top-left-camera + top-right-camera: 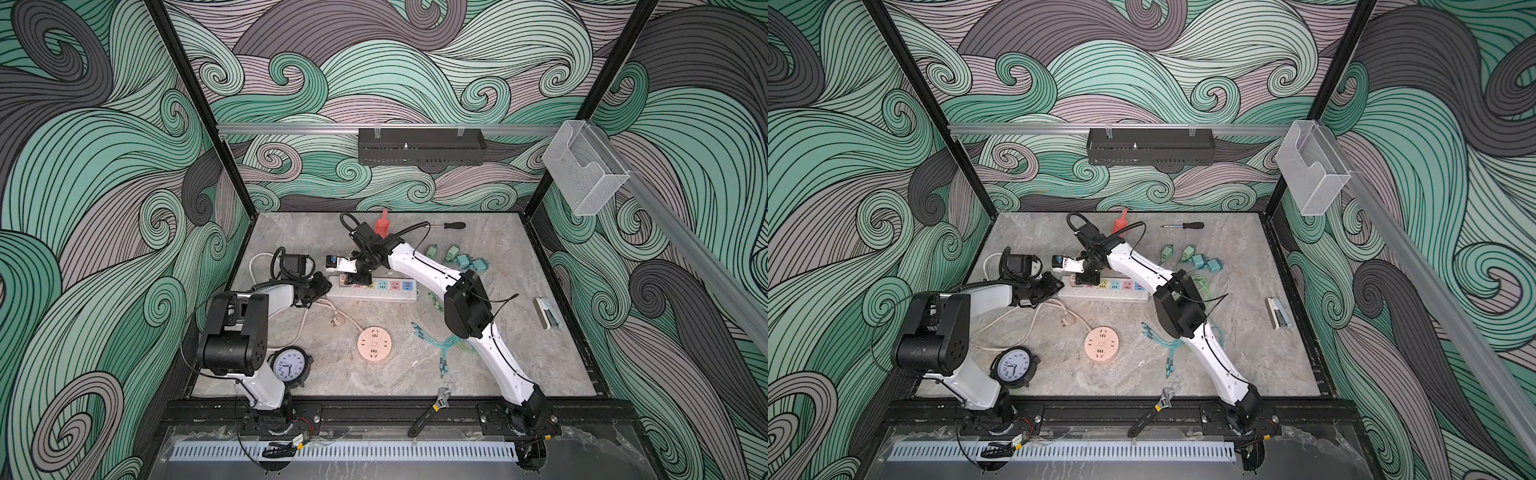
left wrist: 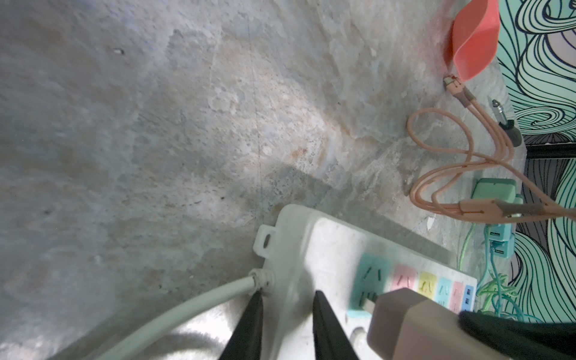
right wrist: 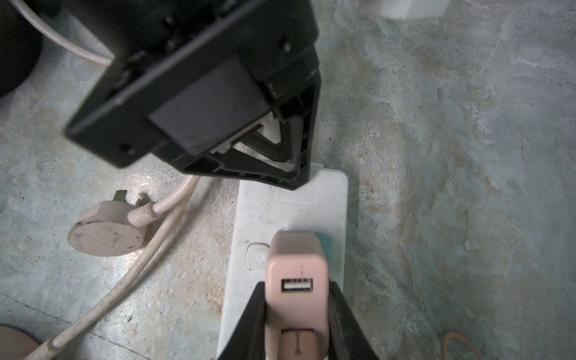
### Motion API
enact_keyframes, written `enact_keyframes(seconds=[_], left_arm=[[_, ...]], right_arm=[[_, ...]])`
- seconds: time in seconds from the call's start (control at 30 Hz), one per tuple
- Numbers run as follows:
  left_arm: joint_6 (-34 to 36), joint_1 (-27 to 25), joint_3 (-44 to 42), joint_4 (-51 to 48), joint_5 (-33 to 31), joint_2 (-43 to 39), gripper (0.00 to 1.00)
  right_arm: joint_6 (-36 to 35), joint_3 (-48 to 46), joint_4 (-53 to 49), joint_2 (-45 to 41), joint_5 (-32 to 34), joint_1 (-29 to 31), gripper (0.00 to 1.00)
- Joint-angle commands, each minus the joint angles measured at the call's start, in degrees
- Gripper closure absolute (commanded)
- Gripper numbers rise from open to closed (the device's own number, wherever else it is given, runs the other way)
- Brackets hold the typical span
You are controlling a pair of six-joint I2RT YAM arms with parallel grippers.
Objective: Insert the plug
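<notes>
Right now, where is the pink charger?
Right wrist view: pink charger clamped in the right gripper, over the teal socket at the power strip's cord end.

A clock (image 1: 289, 365), round pink socket (image 1: 374, 344) and wrench (image 1: 432, 409) lie toward the marble worktop's (image 1: 540, 365) near edge; stapler (image 1: 547, 312) at right, screwdriver (image 1: 451, 225) and red scoop (image 1: 382, 224) by the back wall.

The left hand (image 2: 287, 299) reached over the end of the white power strip (image 2: 327, 246). Its two black fingers (image 2: 249, 330) stood a little apart, one right by the white cord (image 2: 187, 308). A pink plug (image 2: 414, 324) pointed a metal prong at the teal socket (image 2: 371, 274). Farther off on the tabletop (image 2: 156, 140) lay pink cables (image 2: 442, 174), green chargers (image 2: 492, 190) and a red scoop (image 2: 473, 40).
</notes>
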Motion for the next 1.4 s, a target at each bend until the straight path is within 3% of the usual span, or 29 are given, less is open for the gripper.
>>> enact_keyframes(seconds=[0.0, 1.17, 1.37], left_arm=[[-0.2, 0.7, -1.2, -1.4, -0.1, 0.8, 0.71], [-1.1, 1.2, -2.3, -1.4, 0.7, -1.6, 0.71], [-3.6, 1.2, -5.4, -0.2, 2.0, -6.0, 0.70]], right_arm=[[-0.8, 0.0, -1.1, 1.5, 2.3, 0.4, 1.00], [-4.4, -0.2, -4.5, 6.3, 11.8, 0.6, 1.00], [-5.1, 1.2, -7.0, 7.7, 11.8, 0.6, 1.00]])
